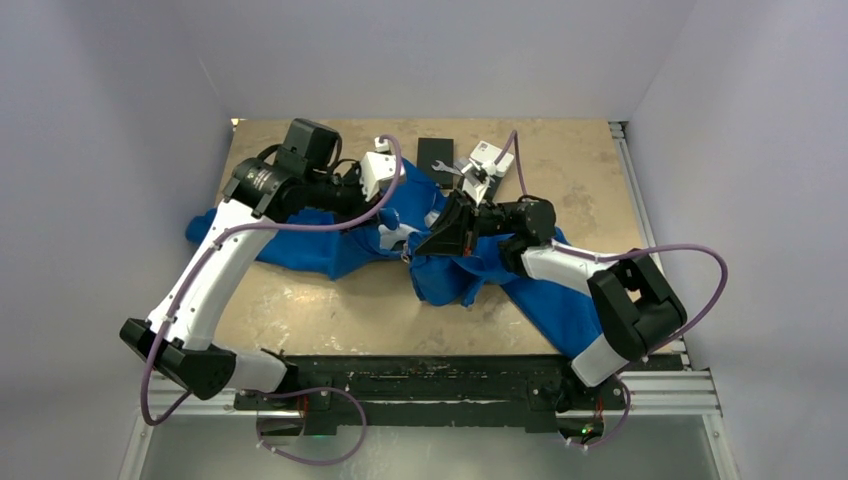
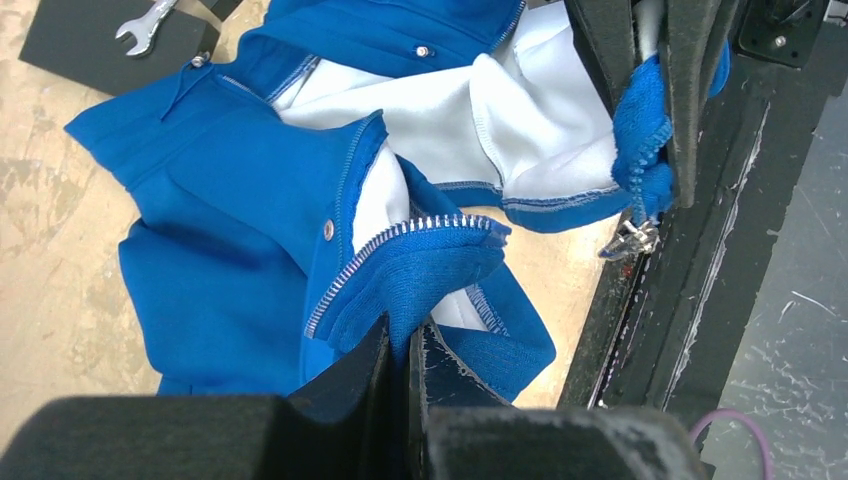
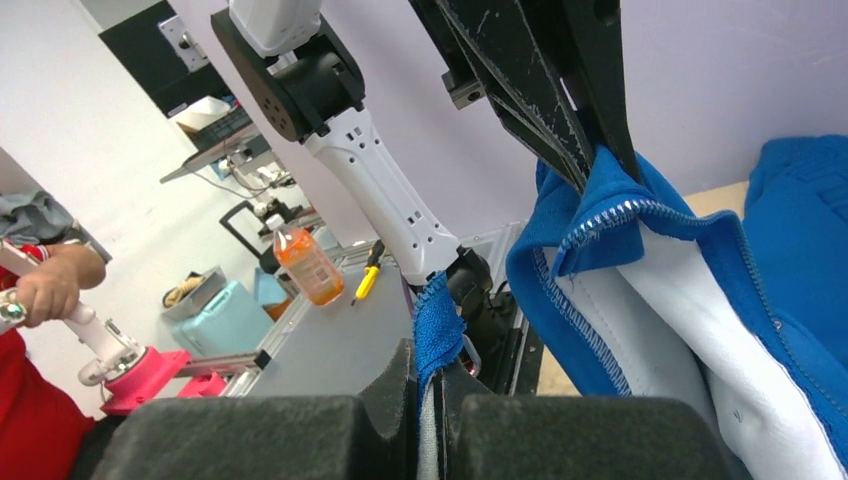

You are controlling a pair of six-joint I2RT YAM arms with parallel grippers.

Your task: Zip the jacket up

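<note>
Writing: nothing I can actually read, tbh. The label on the orange bottle (image 3: 308, 262) in the background is too blurry.
Left hand (image 2: 408, 338): clamped tight on the ribbed bottom hem of the jacket (image 1: 300, 245), right by the end of the zipper teeth (image 2: 370, 265).
Right hand (image 3: 429, 365): pinched closed on the other hem corner, with the silver zipper pull (image 2: 628, 243) hanging from that corner.
Both hands: near each other over the middle of the jacket.
Jacket: blue with white lining showing, lying open across the tabletop (image 1: 330, 300), sleeves trailing off left and right.
Extras: a little wrench (image 2: 148, 22) lying on a black pad (image 2: 80, 50) just beyond the jacket.
</note>
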